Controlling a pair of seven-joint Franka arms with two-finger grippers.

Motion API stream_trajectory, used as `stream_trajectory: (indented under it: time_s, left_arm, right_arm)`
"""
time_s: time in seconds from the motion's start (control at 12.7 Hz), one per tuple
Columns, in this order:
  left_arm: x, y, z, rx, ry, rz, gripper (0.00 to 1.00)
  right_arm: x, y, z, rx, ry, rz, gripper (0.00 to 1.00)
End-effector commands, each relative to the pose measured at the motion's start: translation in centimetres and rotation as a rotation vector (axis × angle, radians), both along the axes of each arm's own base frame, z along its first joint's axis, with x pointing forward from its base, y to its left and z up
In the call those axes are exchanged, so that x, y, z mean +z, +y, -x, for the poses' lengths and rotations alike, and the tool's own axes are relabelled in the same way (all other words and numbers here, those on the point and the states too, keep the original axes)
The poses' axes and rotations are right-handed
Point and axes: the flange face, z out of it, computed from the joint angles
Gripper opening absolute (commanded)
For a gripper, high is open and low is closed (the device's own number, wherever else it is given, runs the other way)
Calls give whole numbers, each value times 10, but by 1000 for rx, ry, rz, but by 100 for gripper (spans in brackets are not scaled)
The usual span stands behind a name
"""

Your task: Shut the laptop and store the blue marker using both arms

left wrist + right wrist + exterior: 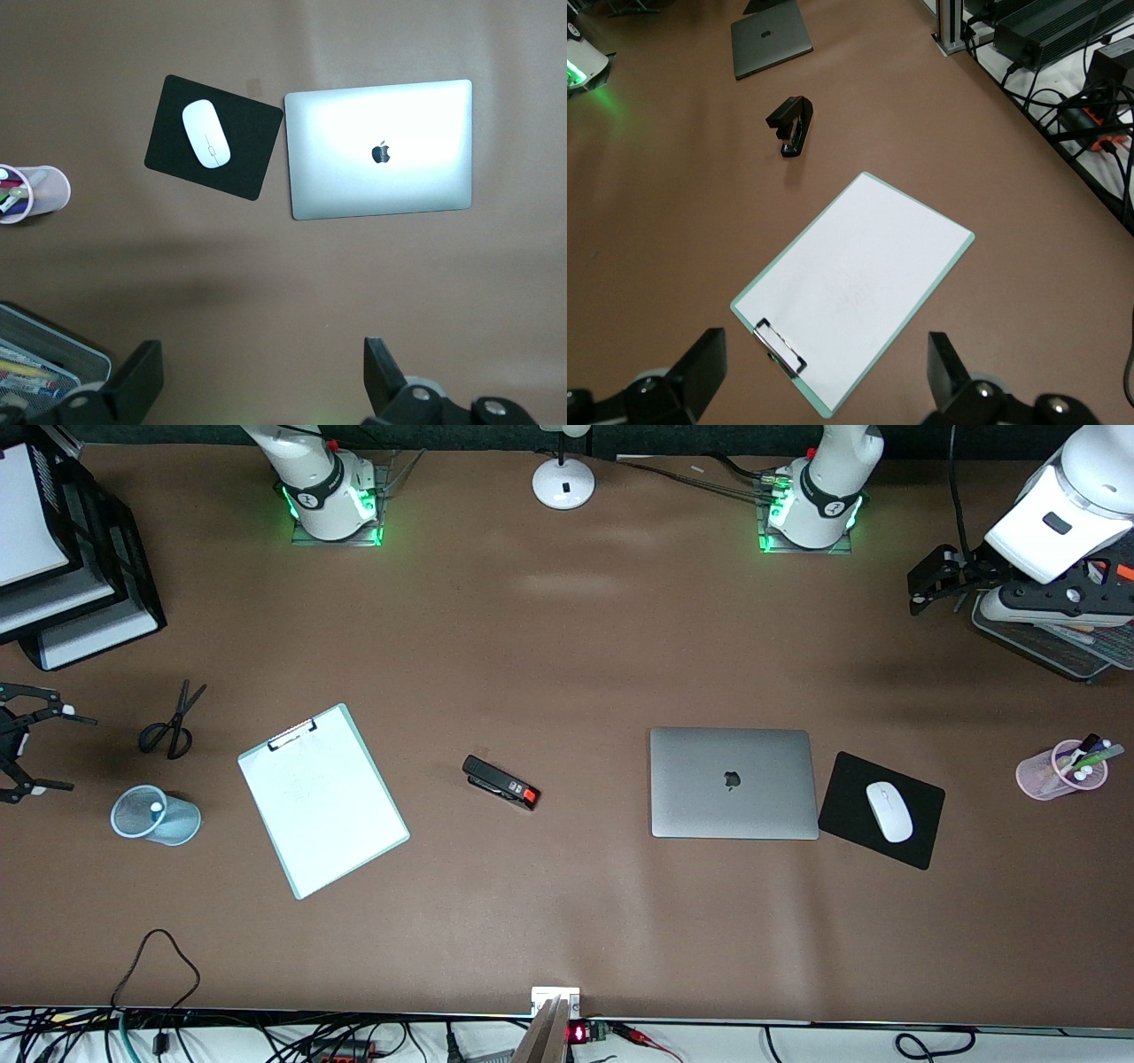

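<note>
Worktop [567, 646]: brown, carrying everything below.
Left arm [1054, 514]: mine, raised over its own end of the worktop.
Right arm [319, 478]: mine, base in view, hand out at its own end of the worktop.
Laptop [733, 782]: closed, lid flat, dark logo up, toward the left arm's end, nearer the front camera than my left base.
Clipboard [323, 802]: white sheet, lying aslant toward the right arm's end.
Paper trays [80, 593]: black, stacked, at the right arm's end, farther from the camera than the scissors.
Mouse pad [850, 797]: black, just beside the laptop, white mouse [889, 811] on it.
Mesh tray [1054, 646]: below my left wrist, pens lying inside.
Left end effector [917, 593]: fingers spread wide, empty, over bare worktop beside the mesh tray.
Right end effector [66, 751]: fingers spread wide, empty, beside the scissors and blue mesh cup.
Stapler [500, 782]: black with a red end, between clipboard and laptop.
Scissors [170, 726]: black, flat.
Pink cup [1045, 775]: holds pens, well apart from the mouse pad.
Blue mesh cup [173, 819]: nearer the camera than the scissors.
Blue marker [157, 808]: only a white end shows, inside the blue mesh cup.
</note>
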Motion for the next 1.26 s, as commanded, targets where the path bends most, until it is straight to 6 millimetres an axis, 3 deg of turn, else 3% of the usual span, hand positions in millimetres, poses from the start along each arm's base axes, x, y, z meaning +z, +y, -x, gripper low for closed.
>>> stream_trajectory:
  time_s: [0.0, 0.24, 0.39, 0.63, 0.87, 1.18]
  left_arm:
    - [6, -1, -4, -21, -1, 8, 100]
    - [7, 2, -6, -15, -10, 11, 100]
    - [4, 2, -11, -17, -18, 12, 100]
    - [5, 1, -14, -18, -30, 16, 100]
    - [4, 0, -17, -19, -27, 17, 100]
    - [4, 0, -17, -21, -27, 20, 100]
  right_arm:
    - [45, 44, -16, -22, 61, 93, 100]
    - [76, 106, -26, -60, 119, 173, 100]
    - [103, 153, -24, -165, 191, 276, 100]
    - [135, 208, -7, -400, 303, 443, 100]
    - [138, 238, 9, -636, 437, 504, 100]
    - [126, 244, 37, -847, 561, 641, 100]
